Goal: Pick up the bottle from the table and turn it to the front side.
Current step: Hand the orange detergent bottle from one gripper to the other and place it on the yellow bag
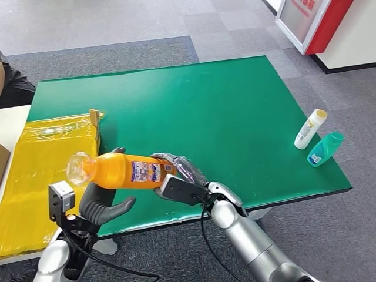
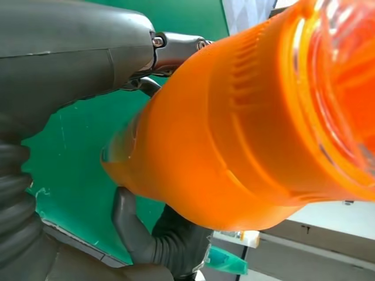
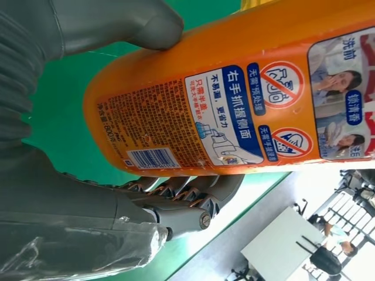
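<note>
Orange bottle (image 1: 121, 170) off green surface (image 1: 230, 117), lying level between our hands: right hand (image 1: 180, 170) grips base, left hand (image 1: 104, 202) cradles neck. Pickup done; barcode label facing us, front-turn judged outstanding.

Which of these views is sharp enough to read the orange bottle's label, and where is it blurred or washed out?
Right wrist view: the label on the orange bottle is sharp, print and barcode legible; the background past the table edge is overexposed. Left wrist view: bottle too close, soft, with glare in the clear cap. Head view: even light, label too small to read.
</note>
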Controlling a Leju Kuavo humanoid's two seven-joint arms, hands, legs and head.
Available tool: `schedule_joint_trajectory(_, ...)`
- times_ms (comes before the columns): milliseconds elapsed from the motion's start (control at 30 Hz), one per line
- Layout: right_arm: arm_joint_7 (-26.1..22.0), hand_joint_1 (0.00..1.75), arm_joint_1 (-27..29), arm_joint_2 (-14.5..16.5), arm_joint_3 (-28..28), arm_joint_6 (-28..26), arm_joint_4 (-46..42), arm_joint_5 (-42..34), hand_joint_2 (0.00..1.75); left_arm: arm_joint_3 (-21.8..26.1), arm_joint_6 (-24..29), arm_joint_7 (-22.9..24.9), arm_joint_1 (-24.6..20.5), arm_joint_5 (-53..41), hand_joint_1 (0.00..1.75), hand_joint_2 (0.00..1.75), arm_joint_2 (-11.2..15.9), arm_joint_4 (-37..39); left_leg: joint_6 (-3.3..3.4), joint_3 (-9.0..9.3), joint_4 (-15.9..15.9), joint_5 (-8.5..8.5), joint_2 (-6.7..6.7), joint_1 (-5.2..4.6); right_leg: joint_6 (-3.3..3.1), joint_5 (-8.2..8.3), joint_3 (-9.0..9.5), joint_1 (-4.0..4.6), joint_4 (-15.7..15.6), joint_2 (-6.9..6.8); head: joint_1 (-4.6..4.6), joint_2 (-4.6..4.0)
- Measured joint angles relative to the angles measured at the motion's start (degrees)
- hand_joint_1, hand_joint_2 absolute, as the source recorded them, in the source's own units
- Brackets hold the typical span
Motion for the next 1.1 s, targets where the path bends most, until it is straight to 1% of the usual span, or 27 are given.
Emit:
schedule_joint_trajectory(300, 0.3, 1.75, 0.1, 0.6, -1.9, 0.0, 0.2, 1.5, 1.75, -1.7, 3.9, 0.0, -0.1, -5.0, 0.02, 1.75, 0.3, -1.9, 0.00, 0.00, 0.0, 0.00, 0.00, 0.00, 0.00, 0.00, -0.01, 0.00, 0.0, 0.00, -0.01, 0.00)
schedule_joint_trajectory(733, 1.1, 1.75, 1.2, 1.1, -4.0, 0.3, 0.2, 3.2, 1.75, -1.5, 7.0, -1.0, 0.3, -10.9, 0.00, 1.75, -0.8, -6.9, 0.00, 0.00, 0.0, 0.00, 0.00, 0.00, 0.00, 0.00, -0.01, 0.00, 0.0, 0.00, 0.00, 0.00)
schedule_joint_trajectory(900, 0.5, 1.75, 2.2, 1.2, -4.0, 0.7, 0.3, 4.3, 1.75, 0.6, 6.6, -2.9, 0.1, -9.1, 0.00, 1.75, -0.6, -8.1, -0.01, -0.01, 0.0, 0.00, 0.00, 0.00, 0.00, 0.00, -0.01, 0.00, 0.0, 0.01, 0.00, 0.00)
schedule_joint_trajectory(1100, -0.8, 1.75, 2.3, 1.7, -3.1, 1.1, 0.8, 4.1, 1.75, 5.2, 3.0, -6.3, -0.8, -4.2, 0.00, 1.75, 1.0, -7.4, -0.05, 0.00, 0.0, 0.03, 0.01, 0.01, -0.02, 0.00, -0.03, 0.02, 0.0, 0.01, -0.01, 0.00)
